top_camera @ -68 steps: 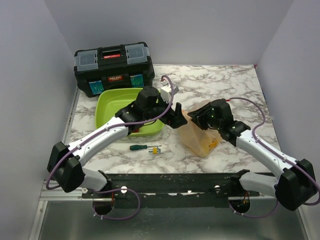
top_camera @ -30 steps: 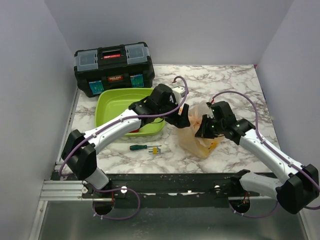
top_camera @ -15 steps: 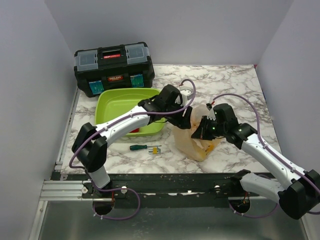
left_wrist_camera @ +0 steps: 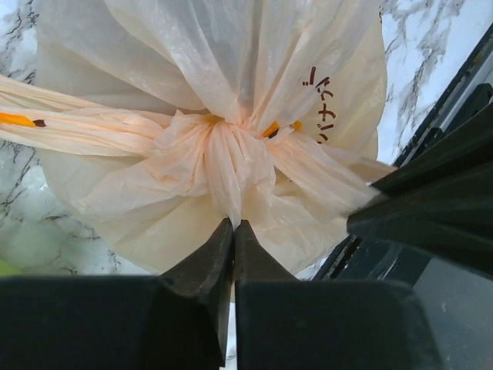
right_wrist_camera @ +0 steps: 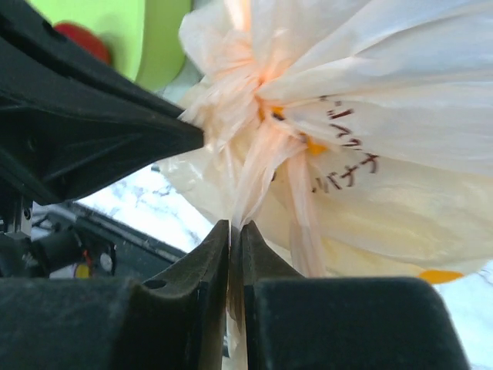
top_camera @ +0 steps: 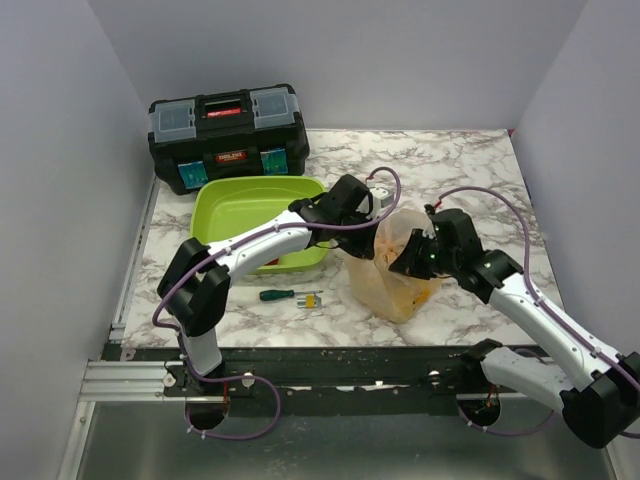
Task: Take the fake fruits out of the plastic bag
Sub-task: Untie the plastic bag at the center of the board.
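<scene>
Left gripper [left_wrist_camera: 233, 230]: jaws pinched tight on a bag [top_camera: 385, 285] pleat.
Right gripper [right_wrist_camera: 236, 230]: nipping another fold.
Bag: bunched between both, beside the tray [top_camera: 210, 210].

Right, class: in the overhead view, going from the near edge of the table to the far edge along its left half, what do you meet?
Screwdriver → lime-green tray → black toolbox.
</scene>
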Robot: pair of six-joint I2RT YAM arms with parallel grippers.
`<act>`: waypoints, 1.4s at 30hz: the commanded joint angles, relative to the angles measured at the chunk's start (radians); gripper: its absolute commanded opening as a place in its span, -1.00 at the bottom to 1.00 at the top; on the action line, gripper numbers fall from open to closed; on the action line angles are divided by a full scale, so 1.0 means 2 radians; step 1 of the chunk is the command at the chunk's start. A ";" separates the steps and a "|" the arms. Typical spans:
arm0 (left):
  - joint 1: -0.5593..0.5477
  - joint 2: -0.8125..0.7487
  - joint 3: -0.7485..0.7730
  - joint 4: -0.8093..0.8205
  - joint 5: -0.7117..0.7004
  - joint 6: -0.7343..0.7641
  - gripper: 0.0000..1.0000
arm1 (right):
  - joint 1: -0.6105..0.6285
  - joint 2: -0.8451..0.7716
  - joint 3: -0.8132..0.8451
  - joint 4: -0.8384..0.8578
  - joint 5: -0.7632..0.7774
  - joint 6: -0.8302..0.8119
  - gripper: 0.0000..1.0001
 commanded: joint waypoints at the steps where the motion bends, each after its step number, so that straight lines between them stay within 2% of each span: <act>1: -0.004 -0.019 0.003 0.001 -0.012 0.007 -1.00 | 0.000 -0.022 0.034 -0.031 0.120 0.029 -0.64; 7: -0.005 -0.027 -0.001 0.005 -0.010 0.006 -1.00 | -0.001 0.009 0.074 -0.025 0.151 0.036 -0.21; 10: -0.005 -0.029 -0.002 0.006 -0.004 0.005 -1.00 | -0.001 0.033 0.086 -0.018 0.160 0.030 -0.13; 15: -0.007 -0.034 -0.003 0.009 0.003 0.001 -1.00 | -0.001 0.074 0.093 -0.007 0.164 0.041 -0.17; 20: -0.008 -0.034 -0.002 0.009 0.008 -0.002 -1.00 | -0.003 0.077 0.075 0.004 0.186 0.106 -0.19; 24: -0.009 -0.034 -0.002 0.011 0.021 -0.007 -1.00 | -0.003 0.093 0.071 0.003 0.186 0.133 -0.35; 37: -0.013 -0.029 0.000 0.010 0.024 -0.007 -1.00 | -0.003 0.142 0.071 -0.017 0.159 0.146 -0.23; 42: -0.015 -0.028 0.000 0.010 0.022 -0.007 -1.00 | -0.003 0.145 0.073 -0.014 0.167 0.155 -0.29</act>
